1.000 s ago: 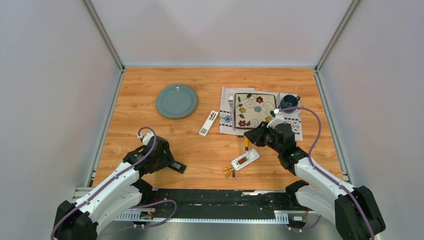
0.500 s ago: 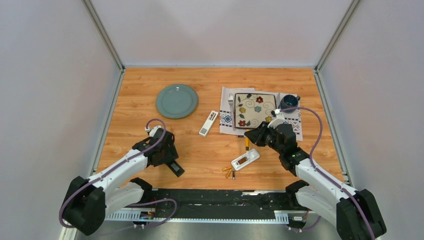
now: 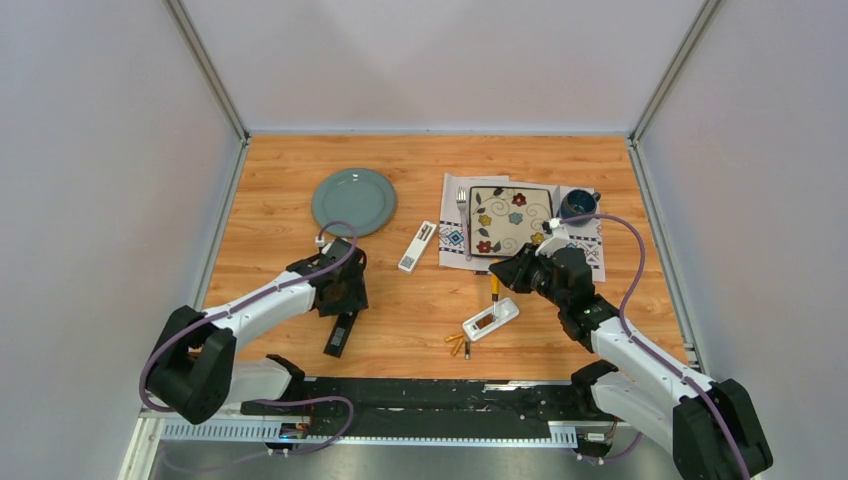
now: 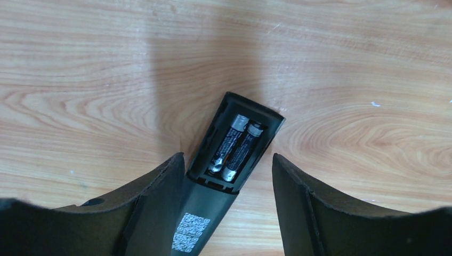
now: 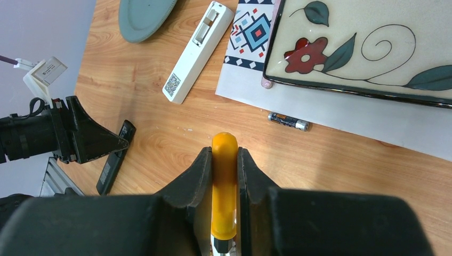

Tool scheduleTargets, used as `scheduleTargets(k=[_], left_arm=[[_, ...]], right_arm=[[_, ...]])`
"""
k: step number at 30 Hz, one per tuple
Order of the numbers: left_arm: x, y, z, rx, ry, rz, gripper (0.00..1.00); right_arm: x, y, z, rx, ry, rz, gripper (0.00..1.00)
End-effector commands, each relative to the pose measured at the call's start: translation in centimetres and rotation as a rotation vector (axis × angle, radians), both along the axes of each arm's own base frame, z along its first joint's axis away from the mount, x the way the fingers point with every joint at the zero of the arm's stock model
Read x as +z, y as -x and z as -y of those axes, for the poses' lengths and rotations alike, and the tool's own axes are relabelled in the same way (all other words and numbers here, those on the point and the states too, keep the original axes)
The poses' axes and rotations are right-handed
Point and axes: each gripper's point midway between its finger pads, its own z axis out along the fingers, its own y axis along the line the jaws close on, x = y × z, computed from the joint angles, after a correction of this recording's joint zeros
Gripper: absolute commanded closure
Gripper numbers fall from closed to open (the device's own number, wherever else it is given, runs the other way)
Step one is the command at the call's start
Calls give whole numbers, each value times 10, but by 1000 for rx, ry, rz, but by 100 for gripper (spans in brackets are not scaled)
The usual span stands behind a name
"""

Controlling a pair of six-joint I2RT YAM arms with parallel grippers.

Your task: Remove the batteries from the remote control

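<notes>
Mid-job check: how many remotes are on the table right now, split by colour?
White remotes: 2
Black remote: 1
Total: 3

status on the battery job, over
Left gripper open, jaws either side of black remote. Right gripper shut on orange screwdriver. Two batteries seated in the remote's open bay, nothing over them.
</notes>
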Motion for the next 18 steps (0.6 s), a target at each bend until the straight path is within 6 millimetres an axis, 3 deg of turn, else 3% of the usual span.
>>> scheduleTargets(k=[1,5,18], left_arm=[[10,4,-13,-51,-97,13,32],[14,17,-28,-54,-169,5,31],[12,40,-30,-84,-161,-7,32]], right_arm=[[7,-5,3,-12,2,41,100],[4,-5,2,-8,2,33,100],[10,-8,1,-3,7,44,100]])
